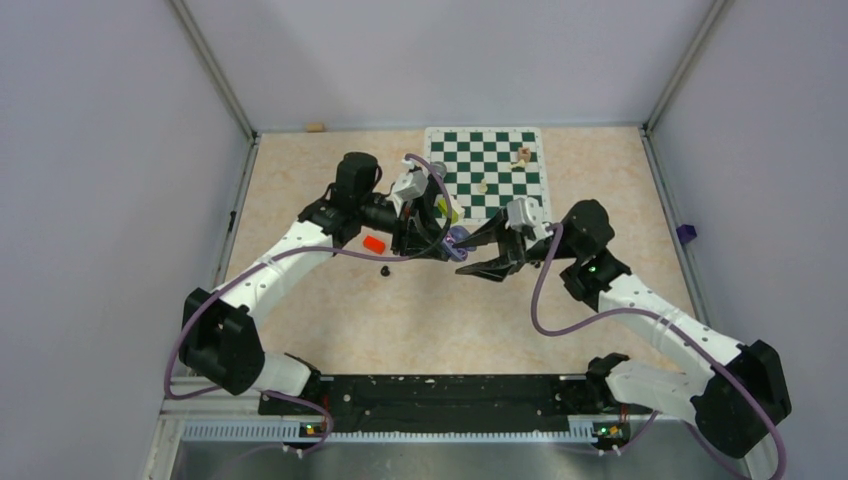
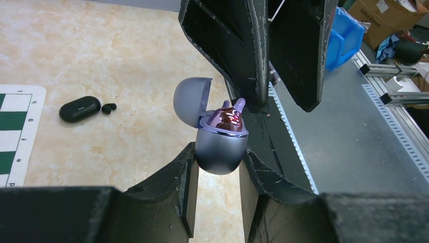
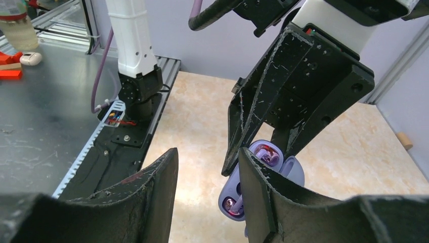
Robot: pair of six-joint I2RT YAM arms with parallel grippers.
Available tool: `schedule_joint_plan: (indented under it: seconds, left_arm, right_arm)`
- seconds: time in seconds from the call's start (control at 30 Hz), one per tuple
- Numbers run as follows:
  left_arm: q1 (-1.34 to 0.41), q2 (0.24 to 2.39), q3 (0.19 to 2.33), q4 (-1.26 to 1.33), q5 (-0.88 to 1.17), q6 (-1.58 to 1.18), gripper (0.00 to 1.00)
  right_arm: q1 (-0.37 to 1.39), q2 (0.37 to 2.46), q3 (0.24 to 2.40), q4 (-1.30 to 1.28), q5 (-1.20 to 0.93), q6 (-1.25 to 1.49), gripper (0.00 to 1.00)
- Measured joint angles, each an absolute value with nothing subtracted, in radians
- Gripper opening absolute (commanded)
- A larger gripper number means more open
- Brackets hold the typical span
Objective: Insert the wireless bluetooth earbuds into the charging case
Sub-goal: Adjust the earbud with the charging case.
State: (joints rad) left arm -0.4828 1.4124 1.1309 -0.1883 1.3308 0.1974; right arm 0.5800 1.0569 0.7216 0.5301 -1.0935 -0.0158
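Beige marbled tabletop [image 2: 126, 61] behind; lower centre, your left gripper [image 2: 216, 167] clamps the lavender egg-shaped charging case [image 2: 222, 147], lid up; your right gripper [image 3: 207, 157] stands parted, empty.

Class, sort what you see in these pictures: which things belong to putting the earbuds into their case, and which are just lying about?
Belong to the job:
charging case, lid open, held in the left gripper
purple earbud in the case
right gripper, open

Just lying about:
black earbud on the table
red block
chessboard
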Motion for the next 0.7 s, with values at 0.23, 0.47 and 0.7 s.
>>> schedule_joint_plan:
  seconds: [0.23,0.47,0.7]
  left_arm:
    - [-0.484,1.412,1.132,-0.188,1.331,0.197,0.0]
    - [-0.484,1.412,1.132,-0.188,1.331,0.197,0.0]
    - [-0.484,1.412,1.132,-0.188,1.33,0.197,0.0]
  right_arm:
    - [0.588,1.065,0.722,0.53,-1.048,-0.034,0.47]
    - [0.588,1.065,0.721,0.537,-1.054,-0.02,0.47]
    - [0.542,1.036,0.713,0.75,-1.155,0.206,0.56]
